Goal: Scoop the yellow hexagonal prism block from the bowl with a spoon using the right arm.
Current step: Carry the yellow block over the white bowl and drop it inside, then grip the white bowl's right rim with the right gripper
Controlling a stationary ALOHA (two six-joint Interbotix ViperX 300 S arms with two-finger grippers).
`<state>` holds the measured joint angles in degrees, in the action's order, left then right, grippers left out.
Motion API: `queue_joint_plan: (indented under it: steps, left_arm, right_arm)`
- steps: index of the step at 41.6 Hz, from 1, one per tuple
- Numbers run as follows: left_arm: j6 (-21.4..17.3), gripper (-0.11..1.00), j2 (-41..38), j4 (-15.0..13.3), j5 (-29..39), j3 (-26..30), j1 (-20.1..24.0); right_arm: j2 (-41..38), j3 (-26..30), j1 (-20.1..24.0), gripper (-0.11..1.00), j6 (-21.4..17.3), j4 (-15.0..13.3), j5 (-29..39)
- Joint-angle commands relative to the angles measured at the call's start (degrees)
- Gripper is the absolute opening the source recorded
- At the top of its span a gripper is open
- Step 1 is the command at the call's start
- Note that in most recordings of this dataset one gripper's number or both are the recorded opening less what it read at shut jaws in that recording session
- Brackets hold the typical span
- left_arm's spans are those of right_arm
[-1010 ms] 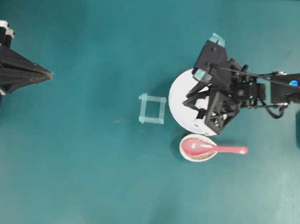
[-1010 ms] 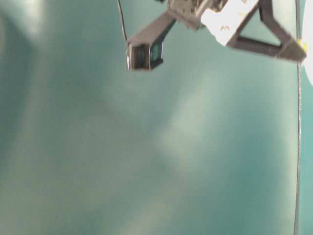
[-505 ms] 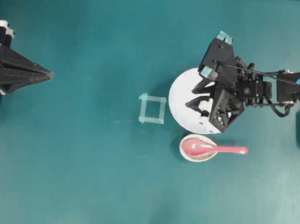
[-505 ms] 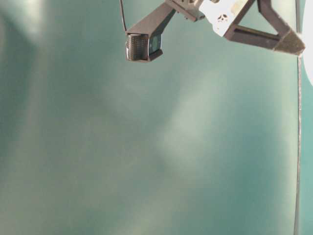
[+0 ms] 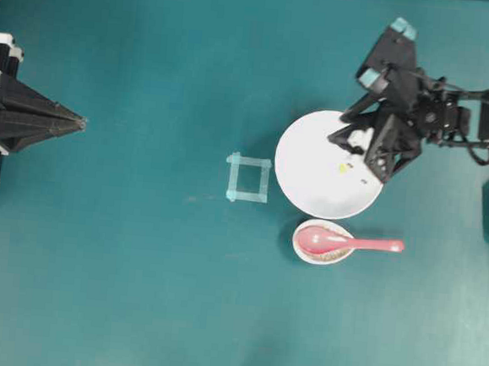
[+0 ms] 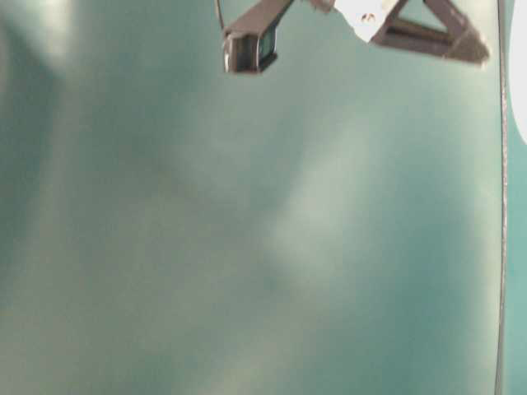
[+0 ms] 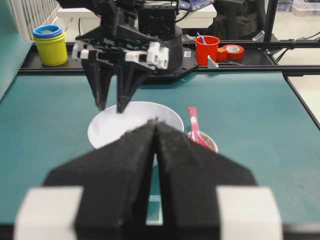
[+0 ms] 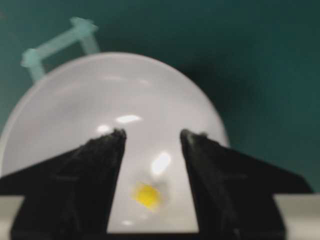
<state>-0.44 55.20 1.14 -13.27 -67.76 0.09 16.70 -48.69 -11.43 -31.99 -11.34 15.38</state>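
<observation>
One tiny yellow hexagonal prism block (image 5: 342,166) lies inside the bowl (image 5: 305,167), toward its right side, on the teal counter (image 5: 136,268). The right gripper (image 5: 383,51) hangs at the bowl's upper right edge with its black fingers spread apart and nothing between them; in the right wrist view the block (image 8: 146,195) shows in the gap between the two black fingers (image 8: 90,165), low in the bowl (image 8: 75,100). Just below the bowl, the spoon (image 5: 346,240) rests with its scoop in a small speckled spoon rest (image 5: 307,252), handle pointing right. Left of the bowl sits a pale tape square (image 5: 248,178). Far left of the bowl, the left gripper (image 5: 80,122) has its fingers pressed together, empty.
</observation>
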Motion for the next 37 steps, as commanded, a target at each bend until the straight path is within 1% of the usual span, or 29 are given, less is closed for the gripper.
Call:
queue_joint_plan:
  steps: [1, 5, 11, 21, 37]
  left_arm:
    - [-0.09, 0.0, -0.53, 0.18, -0.18, 1.05, 0.0]
    - [-0.09, 0.0, -0.53, 0.18, -0.18, 1.05, 0.0]
    - [-0.09, 0.0, -0.53, 0.18, -0.26, 1.05, 0.0]
    - [-0.09, 0.0, -0.53, 0.09, -0.26, 1.05, 0.0]
    - [-0.09, 0.0, -0.53, 0.09, -0.44, 1.05, 0.0]
  right_arm:
    - [2.55, -0.79, -1.14, 0.53, 0.0, -0.09, -0.26]
    - [3.78, -2.46, -2.11, 0.53, -0.09, 0.18, -0.26]
    - [4.04, -3.78, -2.2, 0.53, -0.35, 0.79, -0.44]
    - [3.78, -5.62, -2.2, 0.53, -2.99, 0.79, -1.85]
    - [2.81, -7.73, -3.25, 0.53, -3.69, 0.79, -2.9]
